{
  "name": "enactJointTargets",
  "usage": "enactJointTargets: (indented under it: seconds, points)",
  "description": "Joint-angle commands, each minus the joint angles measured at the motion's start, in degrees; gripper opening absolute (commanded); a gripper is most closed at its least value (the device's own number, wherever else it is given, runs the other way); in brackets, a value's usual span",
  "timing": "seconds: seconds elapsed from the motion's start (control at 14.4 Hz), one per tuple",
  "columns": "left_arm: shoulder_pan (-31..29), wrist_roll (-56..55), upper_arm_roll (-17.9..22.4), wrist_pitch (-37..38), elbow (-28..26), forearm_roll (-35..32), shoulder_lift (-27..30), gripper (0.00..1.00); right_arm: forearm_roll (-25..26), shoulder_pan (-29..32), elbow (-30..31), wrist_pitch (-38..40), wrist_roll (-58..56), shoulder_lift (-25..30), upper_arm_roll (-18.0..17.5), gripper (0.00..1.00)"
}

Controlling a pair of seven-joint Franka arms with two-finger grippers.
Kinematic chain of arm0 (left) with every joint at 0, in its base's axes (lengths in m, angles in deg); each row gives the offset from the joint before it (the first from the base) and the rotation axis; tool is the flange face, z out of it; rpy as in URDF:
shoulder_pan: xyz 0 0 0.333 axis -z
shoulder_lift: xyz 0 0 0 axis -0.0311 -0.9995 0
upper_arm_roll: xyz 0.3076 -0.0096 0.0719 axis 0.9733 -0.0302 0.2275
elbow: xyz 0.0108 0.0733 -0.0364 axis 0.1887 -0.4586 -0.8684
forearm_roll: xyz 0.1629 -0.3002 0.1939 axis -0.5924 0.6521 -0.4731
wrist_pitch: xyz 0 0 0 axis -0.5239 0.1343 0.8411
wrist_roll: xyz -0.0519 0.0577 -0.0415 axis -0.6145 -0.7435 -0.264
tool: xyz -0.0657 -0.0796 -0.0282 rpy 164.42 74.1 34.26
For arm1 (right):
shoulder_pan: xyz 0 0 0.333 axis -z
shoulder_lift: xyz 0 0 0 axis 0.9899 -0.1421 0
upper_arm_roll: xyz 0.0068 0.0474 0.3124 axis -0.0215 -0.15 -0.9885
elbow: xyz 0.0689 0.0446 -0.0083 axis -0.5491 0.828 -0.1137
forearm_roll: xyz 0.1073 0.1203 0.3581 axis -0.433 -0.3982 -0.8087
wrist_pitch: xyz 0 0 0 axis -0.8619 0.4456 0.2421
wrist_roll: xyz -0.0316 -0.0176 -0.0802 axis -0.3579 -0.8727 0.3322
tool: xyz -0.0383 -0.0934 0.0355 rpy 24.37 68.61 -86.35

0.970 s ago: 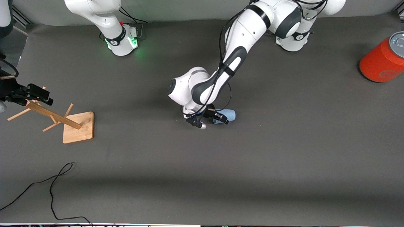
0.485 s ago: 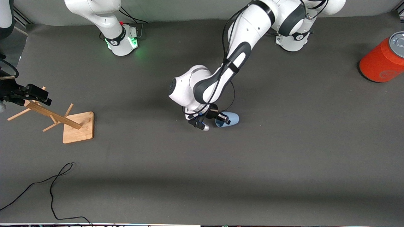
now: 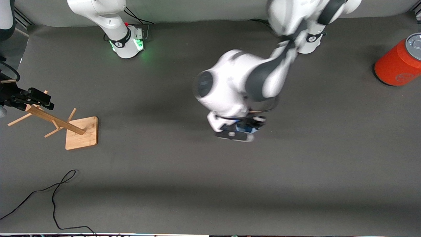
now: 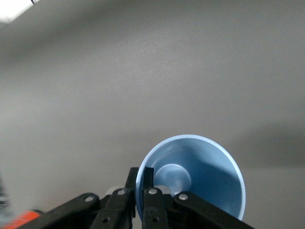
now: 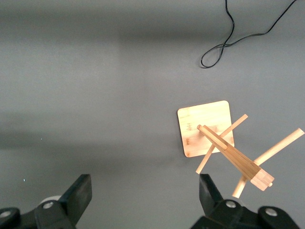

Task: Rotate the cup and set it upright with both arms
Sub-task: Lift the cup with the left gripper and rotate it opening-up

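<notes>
So nearest the front edge of the dark grey surface [image 3: 210, 184] there's just a loose black cable [image 3: 54, 194] and loads of open room. Mid-surface, the left end effector [image 3: 245, 126] has clamped narrow onto the rim of the small pale-blue plastic cup [image 4: 193, 179] and lifted it off the surface since a second ago, so I'd guess the rotate part is starting. The right end effector [image 5: 143, 200] waits wide open over the wooden peg rack [image 3: 62, 126] near the right arm's edge. A big orange cylinder [image 3: 399, 62] sits toward the base-side corner, well apart.
</notes>
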Motion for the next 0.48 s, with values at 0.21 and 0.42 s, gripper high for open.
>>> enactJointTargets:
  seconds: [0.21,0.42]
  points:
    - [-10.5,-11.6,-0.7,-8.4,-10.4,19.9,13.3,0.0,-0.3,-0.5,-0.2,0.2,-0.2,0.4,0.4,1.0]
    - [-9.2,-20.5,-1.1,-20.2,-21.9,18.9,18.1,0.0,-0.3,-0.6,-0.1,1.1,-0.2,0.2,0.3,1.0]
